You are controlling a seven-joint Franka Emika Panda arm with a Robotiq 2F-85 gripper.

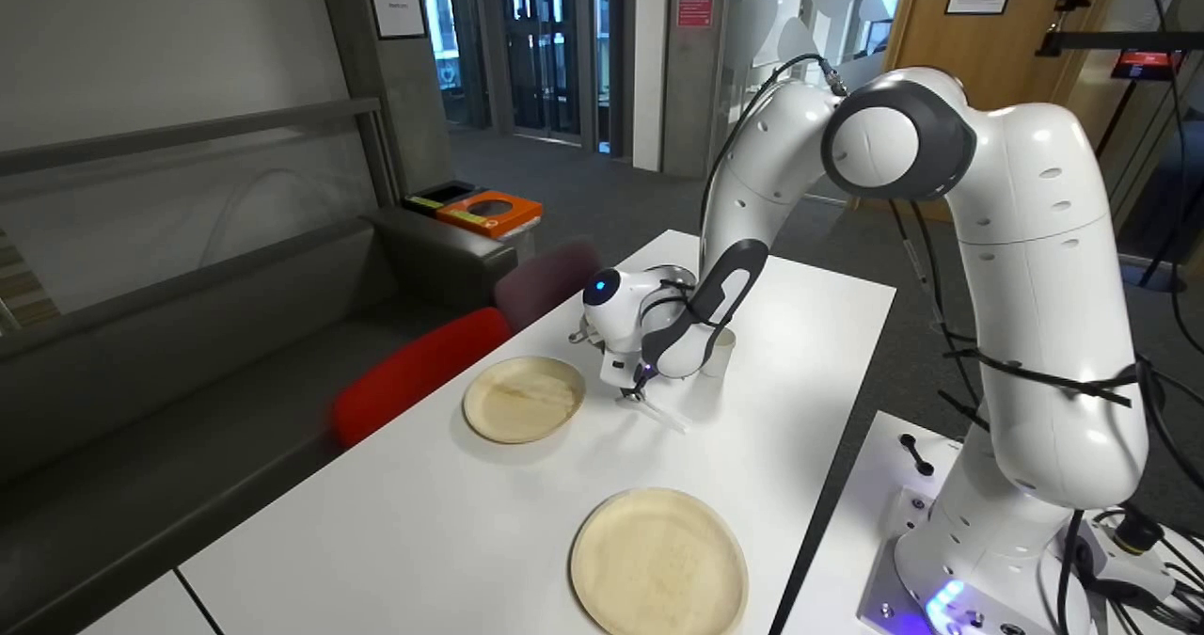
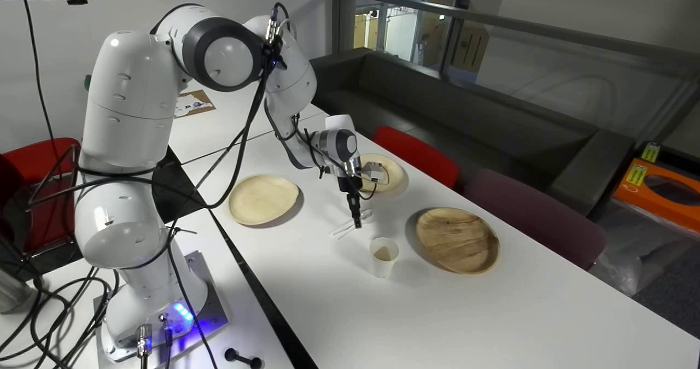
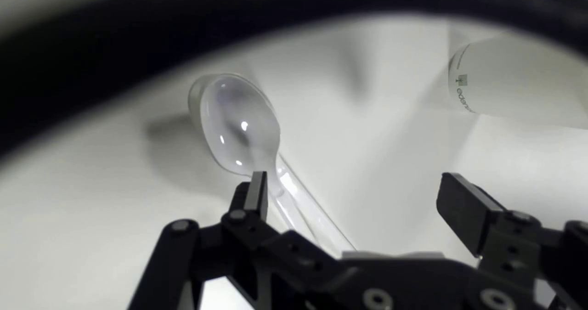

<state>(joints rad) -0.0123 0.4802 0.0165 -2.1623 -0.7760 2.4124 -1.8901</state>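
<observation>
My gripper (image 3: pixel 353 176) is open in the wrist view, with nothing between its fingers. White plastic spoons (image 3: pixel 243 121), apparently two and overlapping, lie on the white table. One finger overlaps the spoons' necks in this view; I cannot tell whether it touches. The handles run under the gripper body, which hides their ends. In an exterior view the gripper (image 2: pixel 356 220) points down close to the spoons (image 2: pixel 343 228). The spoons (image 1: pixel 663 416) also show in an exterior view below the gripper (image 1: pixel 636 393). A white paper cup (image 3: pixel 514 80) stands beside the other finger; it also stands upright (image 2: pixel 384 259) in an exterior view.
Round wooden plates lie on the table: one near the robot base (image 2: pixel 263 199), one partly behind the gripper (image 2: pixel 389 167), and a darker one (image 2: pixel 458 240) beyond the cup. Red (image 1: pixel 414 376) and maroon (image 1: pixel 546 282) chairs and a grey sofa (image 1: pixel 235 353) line the far side.
</observation>
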